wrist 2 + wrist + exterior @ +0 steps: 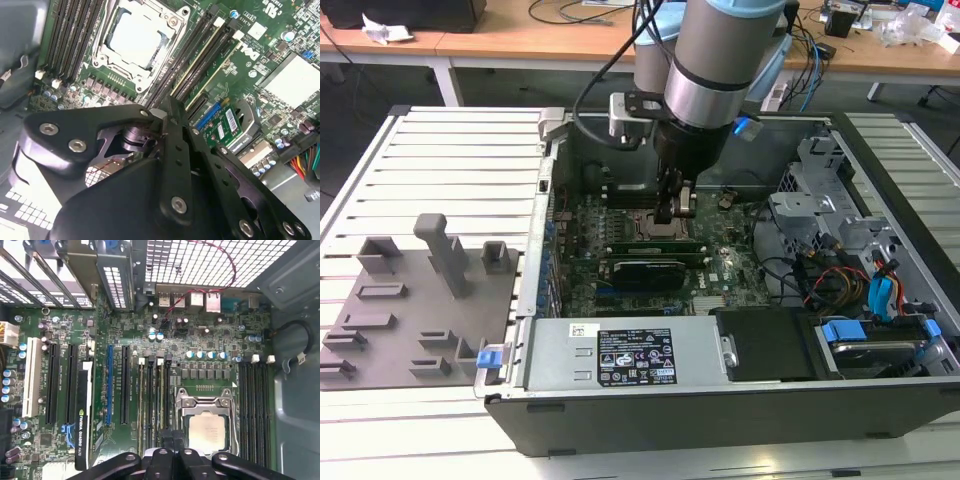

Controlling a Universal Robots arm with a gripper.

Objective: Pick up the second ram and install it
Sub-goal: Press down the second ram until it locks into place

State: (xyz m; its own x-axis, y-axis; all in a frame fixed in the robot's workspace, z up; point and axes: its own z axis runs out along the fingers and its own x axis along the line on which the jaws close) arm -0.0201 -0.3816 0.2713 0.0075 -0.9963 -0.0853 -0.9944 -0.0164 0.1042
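Note:
My gripper (675, 212) hangs inside the open computer case, just above the motherboard's memory slots beside the processor socket (642, 224). Its black fingers (167, 107) are pressed together, and nothing shows between them. The tips stand over one end of a thin green ram stick (197, 62) that sits in a black slot. Another stick lies in a slot alongside it. In the exterior view the green sticks (650, 242) run along the slots directly under the gripper. In the first wrist view the gripper (172, 442) is over the slots (160, 400) next to the socket (210, 427).
A grey holder block (410, 310) with upright posts stands at the exterior view's left, outside the case. A graphics card (645, 270) lies close to the slots. The power supply (620, 355) is at the near side. Coloured cables (840, 270) and drive bays are at the exterior view's right.

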